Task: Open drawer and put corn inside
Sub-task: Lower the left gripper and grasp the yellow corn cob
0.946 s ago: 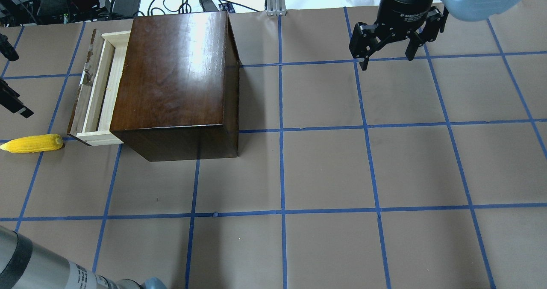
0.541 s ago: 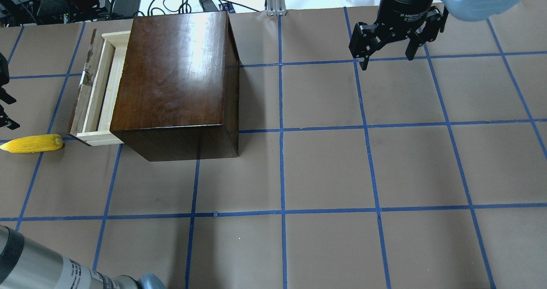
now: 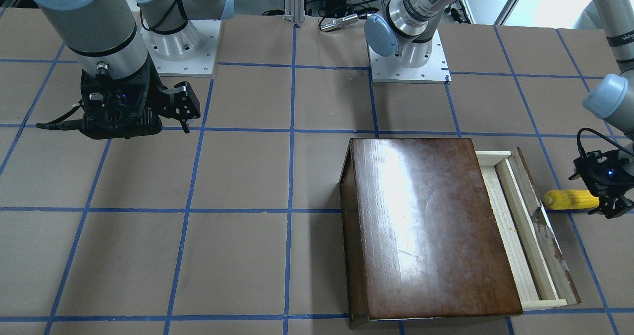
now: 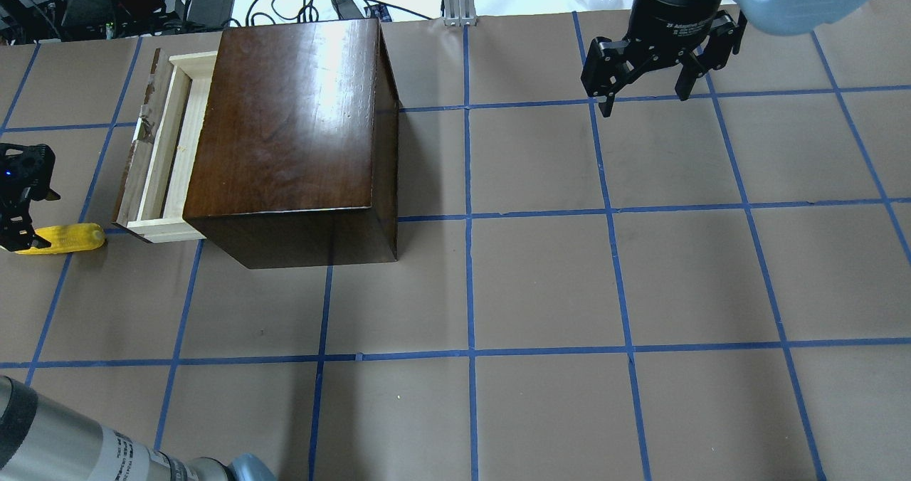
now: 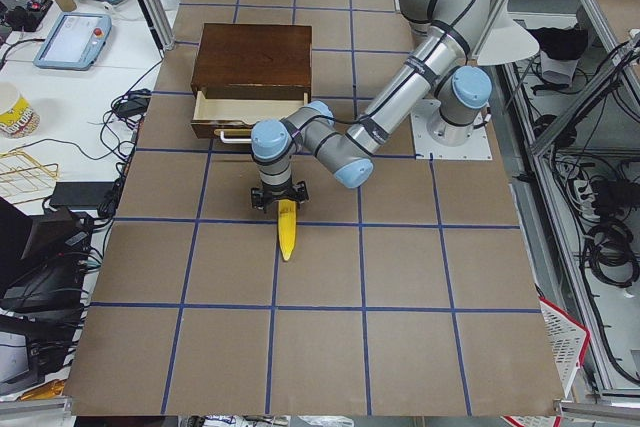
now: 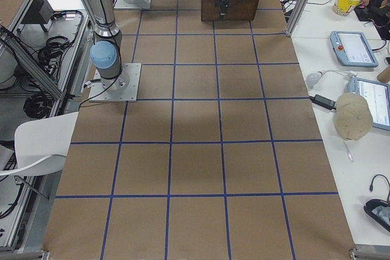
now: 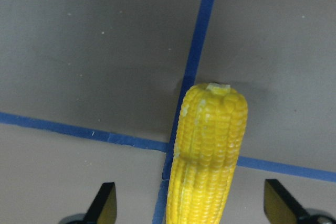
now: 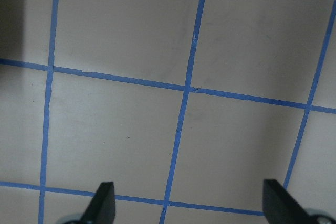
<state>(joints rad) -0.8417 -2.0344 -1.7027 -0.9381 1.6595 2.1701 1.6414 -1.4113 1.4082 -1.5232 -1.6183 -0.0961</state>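
Beside the front corner of the shallow pale-wood drawer (image 4: 167, 154), which stands part-way out of the glossy dark-brown wooden box (image 4: 285, 125), the bright yellow toy corn cob (image 4: 75, 239) lies on the brown-papered table (image 4: 541, 282), its pointed end hidden in the overhead view under the left gripper (image 7: 191, 204). That gripper's 2 fingers (image 7: 105, 205) are spread wide either side of the cob without touching it. Well apart, the right gripper (image 4: 646, 100) is spread equally wide and holds nothing; its collar lettering is not readable.
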